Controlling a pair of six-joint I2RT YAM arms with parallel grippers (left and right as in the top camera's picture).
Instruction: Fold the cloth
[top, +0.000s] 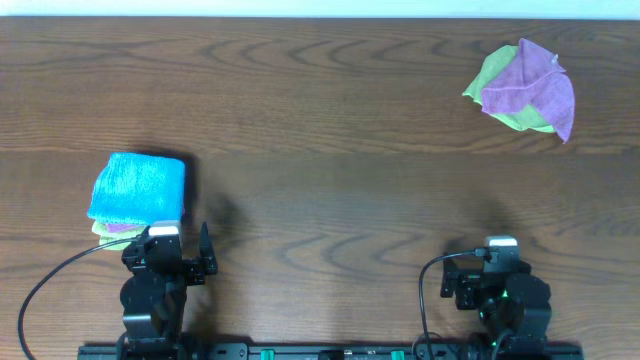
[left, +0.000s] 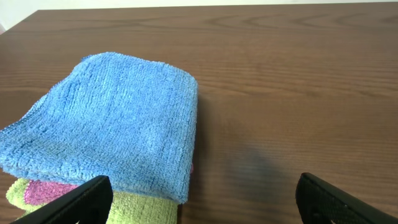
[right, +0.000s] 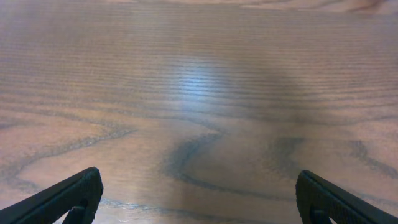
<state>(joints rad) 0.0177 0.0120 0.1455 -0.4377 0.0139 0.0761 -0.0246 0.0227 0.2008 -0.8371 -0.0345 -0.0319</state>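
The cloth (top: 138, 187) lies folded on the left of the bench (top: 330, 120), atop a lime-green cloth (left: 134, 208) and a purple cloth (left: 46, 191). Its slightly longer axis runs left to right. The left pincer (left: 202, 190) gapes wide just beside it, holding nothing. The right pincer (right: 199, 186) also gapes wide and holds nothing.

Both arms are black and blocky. The left arm (top: 153, 295) has a pale grey left wrist module (top: 163, 231), and a thin black left cable (top: 60, 268) loops from its side. The right arm (top: 510, 300) has a matching right wrist module (top: 500, 243), a black right cable (top: 421, 300) and a small green glow (top: 497, 315) on its body. The left gripper (left: 204, 182) and the right gripper (right: 199, 176) have matte black, wedge-shaped fingers (left: 81, 199). A black rail (top: 300, 352) with teal marks lies at the foot of both arms.
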